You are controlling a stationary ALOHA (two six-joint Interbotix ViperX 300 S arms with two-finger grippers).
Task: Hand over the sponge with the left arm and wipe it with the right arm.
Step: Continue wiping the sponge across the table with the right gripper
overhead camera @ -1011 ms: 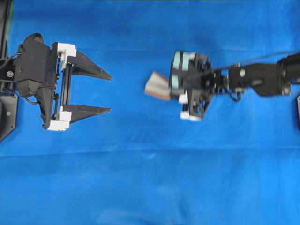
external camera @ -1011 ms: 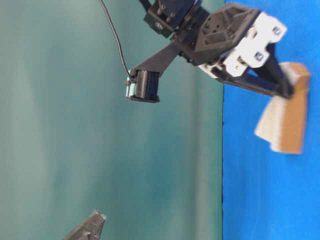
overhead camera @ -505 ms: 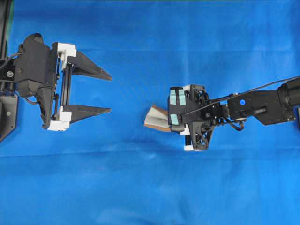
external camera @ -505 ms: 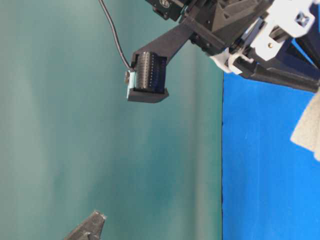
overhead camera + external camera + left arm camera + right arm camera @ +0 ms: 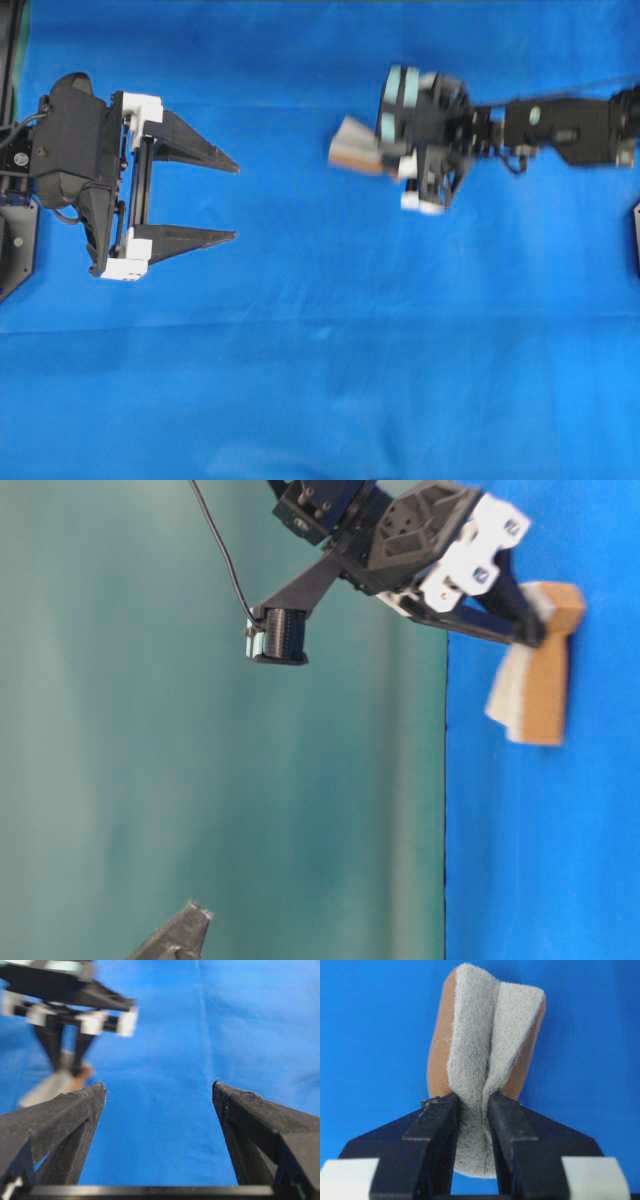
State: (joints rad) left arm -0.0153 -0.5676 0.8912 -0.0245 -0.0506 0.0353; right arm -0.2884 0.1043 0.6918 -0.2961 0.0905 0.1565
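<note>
Grey-orange sponge [image 5: 487, 1060], unlabelled, pinched between right arm's fingers [image 5: 437, 1125].

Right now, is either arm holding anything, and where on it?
The right gripper pinches the soft grey-and-orange sponge at one end, folding it between the jaws. The left gripper is open and empty.

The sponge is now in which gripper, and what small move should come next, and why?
The right gripper pinches the folded sponge; the left gripper is open and empty. The sponge is already held, so probably press the sponge onto the blue cloth and sweep it.
</note>
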